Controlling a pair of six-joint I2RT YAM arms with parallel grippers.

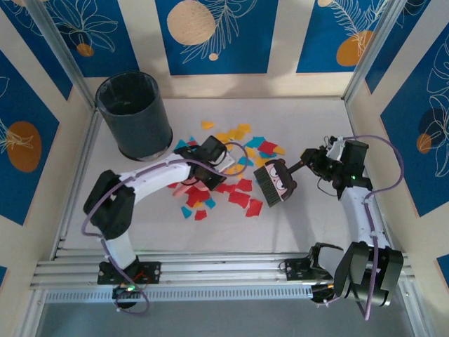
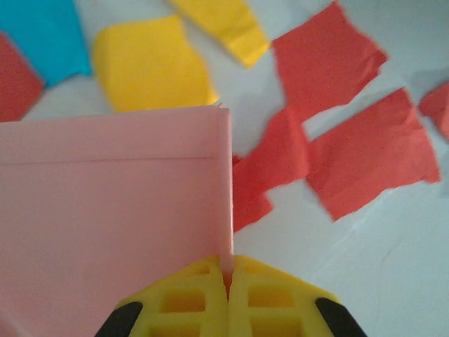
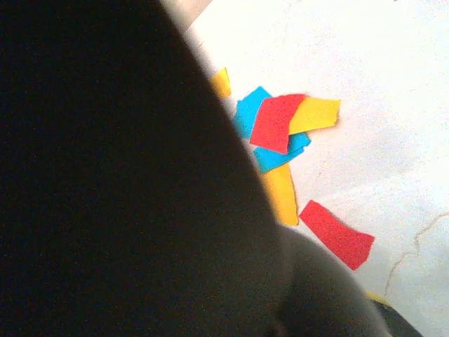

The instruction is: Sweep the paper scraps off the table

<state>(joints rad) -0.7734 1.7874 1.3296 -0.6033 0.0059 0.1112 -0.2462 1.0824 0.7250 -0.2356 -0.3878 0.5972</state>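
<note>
the paper scraps (image 1: pixel 239 199) at centre frame look light and flimsy, best pushed not pinched; left gripper (image 2: pixel 229 291) clenches the dustpan (image 2: pixel 105 210), right gripper (image 1: pixel 311 159) the brush (image 1: pixel 275 184).

The paper scraps (image 1: pixel 238 196) were red, orange-yellow and teal-blue against the pale grey-white worktop (image 1: pixel 309 119), with a pink dustpan (image 2: pixel 105 210) among them and the left pincer (image 2: pixel 228 284) yellow with black corners. The brush (image 1: pixel 275 182) to the right had dark bristles and a pink-and-black cartoon face, while the bin (image 1: pixel 133 116) at the far left was dark grey. The walls (image 1: pixel 210 35) carried blue panels between cream stripes, patterned with white leaf outlines and orange and cream discs.
</note>
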